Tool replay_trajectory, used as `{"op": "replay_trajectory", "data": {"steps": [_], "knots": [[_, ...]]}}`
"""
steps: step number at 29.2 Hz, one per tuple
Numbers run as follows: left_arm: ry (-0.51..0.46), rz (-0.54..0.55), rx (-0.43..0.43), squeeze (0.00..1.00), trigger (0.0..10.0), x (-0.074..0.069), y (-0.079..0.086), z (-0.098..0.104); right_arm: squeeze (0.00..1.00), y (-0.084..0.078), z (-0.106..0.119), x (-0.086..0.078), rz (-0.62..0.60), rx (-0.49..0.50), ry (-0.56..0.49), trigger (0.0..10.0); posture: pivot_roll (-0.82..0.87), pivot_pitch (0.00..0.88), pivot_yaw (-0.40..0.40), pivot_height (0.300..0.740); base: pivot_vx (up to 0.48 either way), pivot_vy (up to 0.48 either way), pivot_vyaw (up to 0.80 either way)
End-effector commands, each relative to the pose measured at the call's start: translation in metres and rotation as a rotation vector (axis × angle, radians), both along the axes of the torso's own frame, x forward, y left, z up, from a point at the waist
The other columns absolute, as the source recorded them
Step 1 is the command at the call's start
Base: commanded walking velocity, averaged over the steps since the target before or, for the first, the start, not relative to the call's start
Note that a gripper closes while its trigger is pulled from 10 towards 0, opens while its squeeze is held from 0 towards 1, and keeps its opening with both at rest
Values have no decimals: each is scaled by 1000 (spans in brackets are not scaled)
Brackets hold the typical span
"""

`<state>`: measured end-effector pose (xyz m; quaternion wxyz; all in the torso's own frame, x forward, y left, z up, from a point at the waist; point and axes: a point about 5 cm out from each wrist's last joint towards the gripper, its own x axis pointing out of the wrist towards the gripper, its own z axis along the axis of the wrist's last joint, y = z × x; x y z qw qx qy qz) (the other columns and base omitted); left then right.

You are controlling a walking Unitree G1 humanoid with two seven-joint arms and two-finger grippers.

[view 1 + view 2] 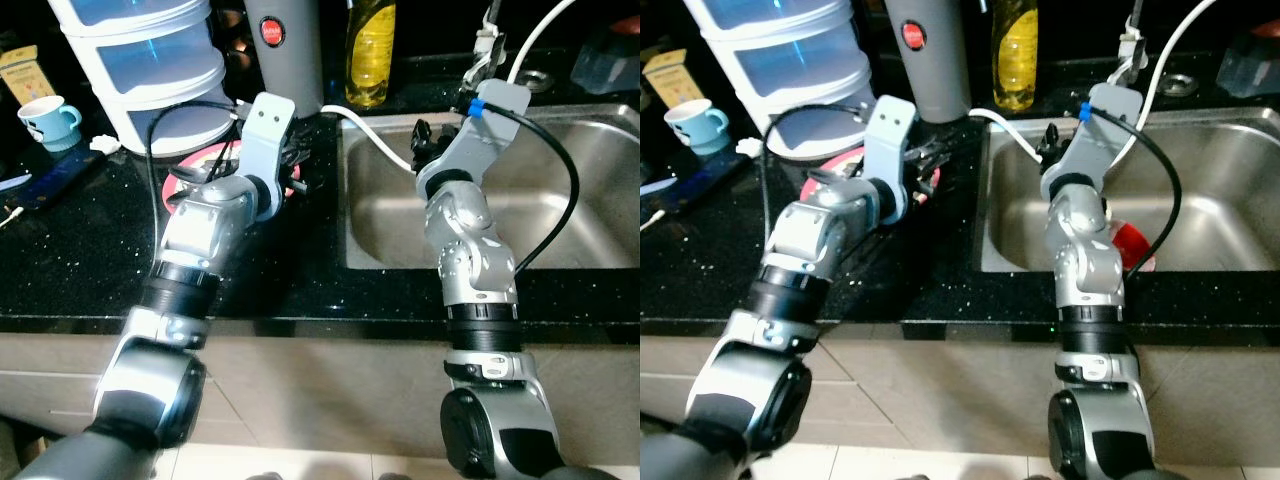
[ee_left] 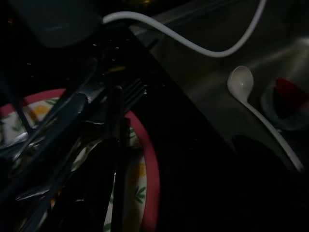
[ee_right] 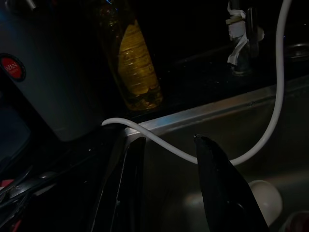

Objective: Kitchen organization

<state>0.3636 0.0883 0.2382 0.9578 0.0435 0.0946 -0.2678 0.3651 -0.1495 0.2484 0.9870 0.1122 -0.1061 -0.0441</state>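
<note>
A pink-rimmed plate with a leaf pattern lies on the black table, just left of the steel sink. Dark cutlery, including a fork, is piled across it. The left hand reaches over the plate's far edge among this cutlery; the pictures are too dark to tell whether its fingers are open or clamped on anything.

In the sink lie a white ladle and, near it, a red object whose kind cannot be made out. A white hose runs from the table's back edge and loops over the basin. The right hand hovers above the sink's left rim, close to the hose; two black fingers show in its wrist view, and they stand apart.

Behind the plate stand a grey canister with a red badge, a yellow bottle and a white stack of drawers. A blue mug sits farther left.
</note>
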Motion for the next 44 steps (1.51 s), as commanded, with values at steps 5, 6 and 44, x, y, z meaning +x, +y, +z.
{"op": "replay_trajectory", "data": {"steps": [5,6,44], "knots": [[48,113,-22,0,9843,-24,15,-1,0,7,-3,0,28,6,16,10000,102,4,136,740,0,0,0],[56,134,-28,0,9843,-26,17,-1,0,7,-3,0,28,6,16,10000,103,4,135,740,0,0,0],[214,390,-177,0,6078,-89,39,-33,0,12,-8,1,51,6,37,10000,144,28,131,740,0,0,0]]}}
